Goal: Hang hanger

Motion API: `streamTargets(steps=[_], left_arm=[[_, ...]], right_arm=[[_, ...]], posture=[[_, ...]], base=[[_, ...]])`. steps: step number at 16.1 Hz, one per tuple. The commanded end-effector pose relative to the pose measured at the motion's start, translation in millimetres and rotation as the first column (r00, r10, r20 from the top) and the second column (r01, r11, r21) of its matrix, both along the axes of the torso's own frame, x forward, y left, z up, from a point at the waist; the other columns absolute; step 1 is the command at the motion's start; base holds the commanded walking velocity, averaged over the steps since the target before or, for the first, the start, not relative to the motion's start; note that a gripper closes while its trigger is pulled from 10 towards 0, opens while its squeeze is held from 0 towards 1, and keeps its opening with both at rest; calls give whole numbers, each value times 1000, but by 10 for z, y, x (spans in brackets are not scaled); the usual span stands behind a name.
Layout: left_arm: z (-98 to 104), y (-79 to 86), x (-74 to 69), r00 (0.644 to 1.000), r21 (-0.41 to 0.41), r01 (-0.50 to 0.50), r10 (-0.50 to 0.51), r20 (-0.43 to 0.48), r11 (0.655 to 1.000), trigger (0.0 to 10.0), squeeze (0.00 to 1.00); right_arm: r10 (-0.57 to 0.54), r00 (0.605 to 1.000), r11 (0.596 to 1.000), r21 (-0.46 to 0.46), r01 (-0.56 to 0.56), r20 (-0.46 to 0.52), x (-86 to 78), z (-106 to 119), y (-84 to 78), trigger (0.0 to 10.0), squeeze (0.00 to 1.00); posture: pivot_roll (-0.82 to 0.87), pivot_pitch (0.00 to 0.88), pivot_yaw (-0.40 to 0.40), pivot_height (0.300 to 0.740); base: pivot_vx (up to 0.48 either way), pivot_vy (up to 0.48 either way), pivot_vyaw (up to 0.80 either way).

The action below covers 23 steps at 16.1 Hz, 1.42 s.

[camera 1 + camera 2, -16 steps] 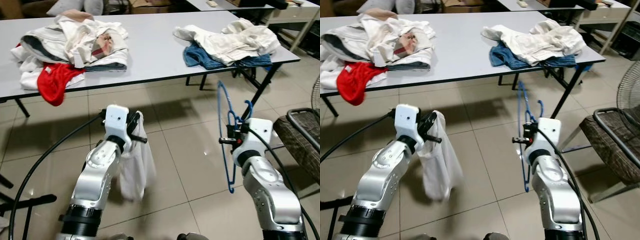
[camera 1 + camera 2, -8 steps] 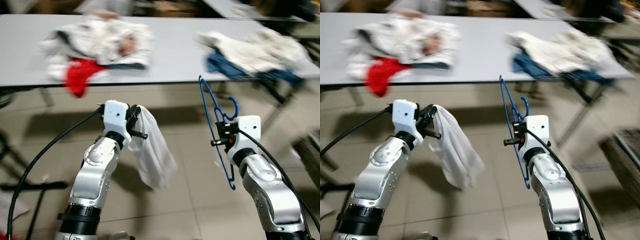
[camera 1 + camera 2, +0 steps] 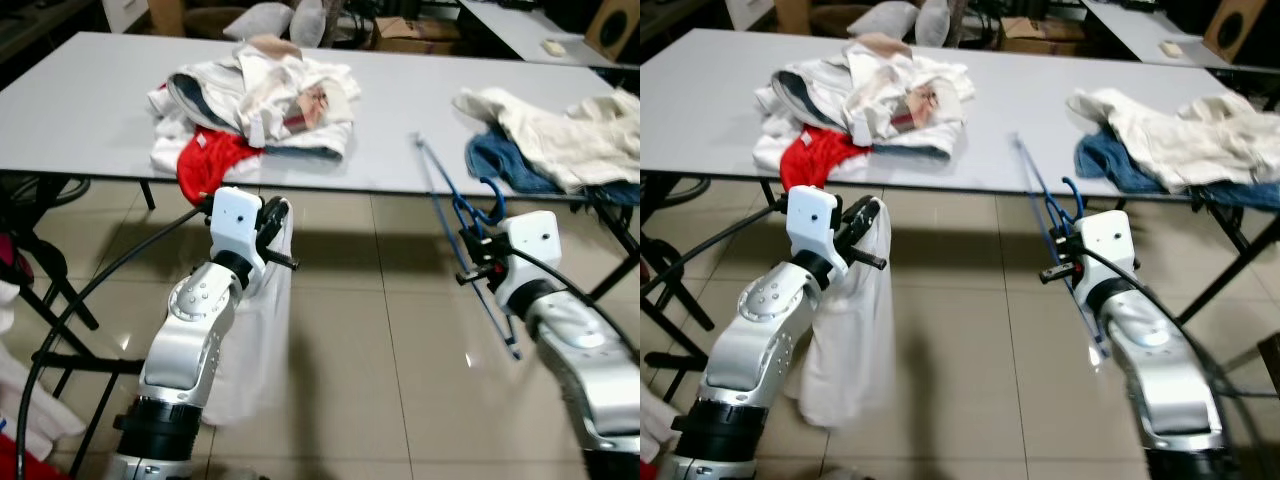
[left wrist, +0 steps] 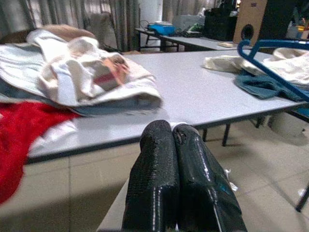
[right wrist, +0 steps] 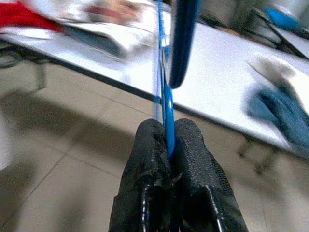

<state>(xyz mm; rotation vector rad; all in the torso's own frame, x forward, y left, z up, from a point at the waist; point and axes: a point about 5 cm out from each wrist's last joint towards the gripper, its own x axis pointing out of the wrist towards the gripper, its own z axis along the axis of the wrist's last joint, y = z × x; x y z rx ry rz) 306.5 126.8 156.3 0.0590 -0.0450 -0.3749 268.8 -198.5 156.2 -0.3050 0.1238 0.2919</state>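
Table (image 3: 110,120) spanning the scene ahead, carrying a mixed heap of clothes (image 3: 255,95) toward the robot's left and a cream-and-blue pile (image 3: 555,145) toward the right, with no rail or hook to be made out for hanging. White garment (image 3: 255,340) draping from the left gripper (image 3: 272,235) down toward the tiled floor (image 3: 390,330), being carried clear of the table edge; fingers (image 4: 169,174) pressing together on the cloth. Blue hanger (image 3: 465,225) being held in the right gripper (image 3: 478,268), fingers (image 5: 193,164) clamping its thin wire, frame tilting up toward the table edge and hook curling near the wrist. Judging both loads as being kept apart and raised for carrying, with garment and hanger not yet joined.
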Motion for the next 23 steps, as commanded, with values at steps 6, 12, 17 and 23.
streamTargets(steps=[6,12,17,23], left_arm=[[244,-21,142,994,62,83,-87,67,995,10000,0],[663,-327,353,946,54,283,-288,148,958,10000,0],[744,-338,377,955,11,256,-255,151,967,10000,0],[1069,-553,337,895,36,386,-384,228,922,10000,0]], right_arm=[[456,884,885,-55,-463,-107,-471,269,-88,10000,0],[643,711,736,-30,-677,-285,-649,300,-87,10000,0],[589,774,792,-22,-610,-234,-499,230,19,10000,0],[618,716,747,-40,-663,-324,-585,188,-1,10000,0]], posture=[[-46,0,-46,740],[-48,0,-48,740],[-39,0,-55,740],[-49,0,-49,740]], base=[[329,0,0],[331,0,0],[357,0,0],[397,0,0]])
